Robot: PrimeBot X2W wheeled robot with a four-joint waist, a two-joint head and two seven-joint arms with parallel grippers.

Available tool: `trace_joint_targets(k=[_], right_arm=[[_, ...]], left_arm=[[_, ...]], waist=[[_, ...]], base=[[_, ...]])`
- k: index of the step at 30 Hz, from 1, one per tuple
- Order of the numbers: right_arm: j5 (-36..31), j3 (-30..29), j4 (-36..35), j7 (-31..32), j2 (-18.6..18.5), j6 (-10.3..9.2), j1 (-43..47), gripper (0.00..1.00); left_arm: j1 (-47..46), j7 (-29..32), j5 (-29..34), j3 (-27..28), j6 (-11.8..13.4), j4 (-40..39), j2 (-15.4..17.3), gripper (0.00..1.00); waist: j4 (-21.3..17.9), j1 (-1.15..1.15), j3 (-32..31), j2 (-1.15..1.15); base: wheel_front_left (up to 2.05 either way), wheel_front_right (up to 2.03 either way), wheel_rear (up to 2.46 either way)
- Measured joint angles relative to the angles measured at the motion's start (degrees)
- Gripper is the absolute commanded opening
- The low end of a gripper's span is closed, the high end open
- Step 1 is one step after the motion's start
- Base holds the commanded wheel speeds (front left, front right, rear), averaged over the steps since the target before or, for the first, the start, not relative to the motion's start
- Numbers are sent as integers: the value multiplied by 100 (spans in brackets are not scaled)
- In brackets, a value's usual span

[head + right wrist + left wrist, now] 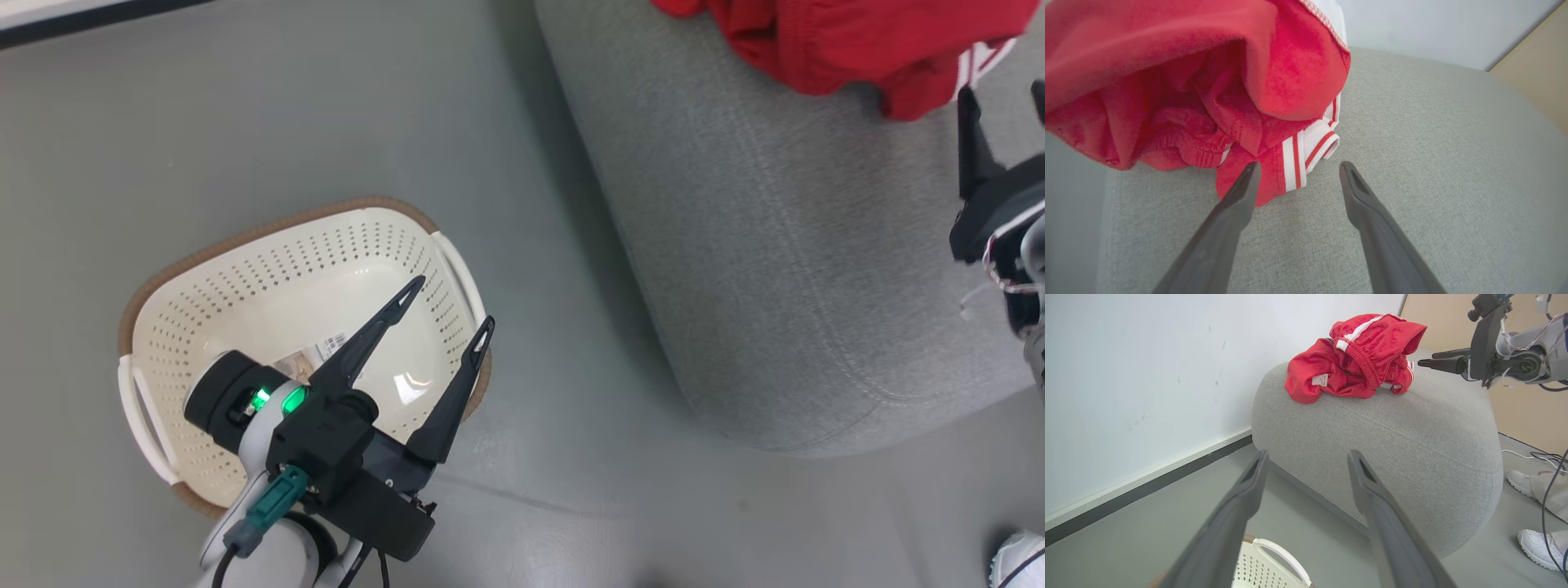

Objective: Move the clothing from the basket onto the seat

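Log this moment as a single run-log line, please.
clothing: piled on seat | basket: on floor, no clothing seen inside | left jaws: open above basket | right jaws: open beside clothing, nothing gripped

The left arm has long black tapered jaws, a black wrist block, green lights, a teal plug.

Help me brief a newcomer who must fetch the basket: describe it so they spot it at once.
Start at the big grey seat. On the floor beside it, under the left gripper, stands the basket. It alone is cream plastic with holed walls, a brown rim and white handles.
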Motion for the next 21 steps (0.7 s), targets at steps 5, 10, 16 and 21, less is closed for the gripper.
trace_joint_targets(k=[5, 10, 16, 21], right_arm=[[1, 15, -3, -49, 3, 33, 270, 100], [1, 31, -107, -52, 0, 52, 454, 100], [1, 79, -312, -56, -10, 60, 591, 100], [1, 77, -542, -56, -75, 85, 682, 100]], left_arm=[[80, -3, -8, -13, 1, 49, -16, 100], [80, -24, -36, -53, 1, 156, -90, 100], [96, -110, -103, -66, 1, 334, -187, 100], [105, -224, -166, -34, 53, 545, -344, 100]], waist=[[-132, 0, -147, 0], [-211, 0, -318, 0], [-233, -1, -565, 0], [-193, -1, -812, 0]], base=[[0, 0, 0], [0, 0, 0], [0, 0, 0], [0, 0, 0]])
